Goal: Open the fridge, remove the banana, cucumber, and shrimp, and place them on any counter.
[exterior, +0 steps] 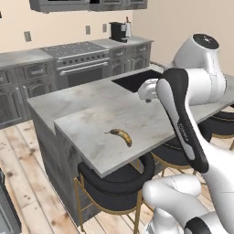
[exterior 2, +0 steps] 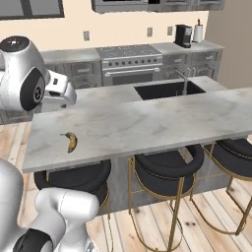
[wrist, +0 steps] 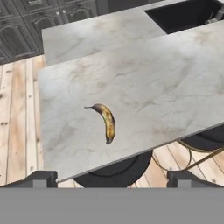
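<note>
The banana, yellow mottled with brown, lies flat on the pale marbled counter near its front edge. It also shows on the island top in the left base view and the right base view. My gripper hovers above and in front of the banana, apart from it, open with nothing between its dark fingertips. My white hand hangs over the island's left part. The fridge, the cucumber and the shrimp are out of view.
A black sink with a faucet is set into the island's far side. Black stools with gold legs stand under the near edge. A stove and a coffee machine line the back wall counter.
</note>
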You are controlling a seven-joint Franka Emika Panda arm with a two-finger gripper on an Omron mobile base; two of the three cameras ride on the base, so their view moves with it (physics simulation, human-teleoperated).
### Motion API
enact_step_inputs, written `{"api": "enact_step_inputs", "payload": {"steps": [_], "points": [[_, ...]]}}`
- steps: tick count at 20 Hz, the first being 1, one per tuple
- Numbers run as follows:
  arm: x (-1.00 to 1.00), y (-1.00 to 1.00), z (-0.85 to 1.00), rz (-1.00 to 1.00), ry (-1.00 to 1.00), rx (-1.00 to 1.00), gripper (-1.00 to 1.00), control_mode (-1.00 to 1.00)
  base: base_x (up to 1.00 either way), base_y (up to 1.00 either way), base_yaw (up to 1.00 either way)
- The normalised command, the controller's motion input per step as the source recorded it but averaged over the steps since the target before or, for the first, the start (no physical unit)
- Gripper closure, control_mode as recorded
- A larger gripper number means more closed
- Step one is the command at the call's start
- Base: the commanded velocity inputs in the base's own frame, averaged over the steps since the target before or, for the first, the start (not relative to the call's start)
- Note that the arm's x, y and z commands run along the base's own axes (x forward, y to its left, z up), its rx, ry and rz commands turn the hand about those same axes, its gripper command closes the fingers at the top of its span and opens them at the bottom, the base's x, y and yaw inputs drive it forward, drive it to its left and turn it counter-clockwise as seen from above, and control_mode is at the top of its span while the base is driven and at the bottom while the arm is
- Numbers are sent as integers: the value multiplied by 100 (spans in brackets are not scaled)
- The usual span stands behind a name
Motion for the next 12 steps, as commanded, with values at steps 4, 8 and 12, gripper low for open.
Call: {"api": "enact_step_inputs", "payload": {"steps": [4,8,12], "points": [[-28,-19,0,0,0,0,-100,-100,0,0,0],[-11,-20,0,-6,0,0,-100,-100,0,0,0],[-6,-9,0,-4,0,0,-100,100,0,-6,-3]]}}
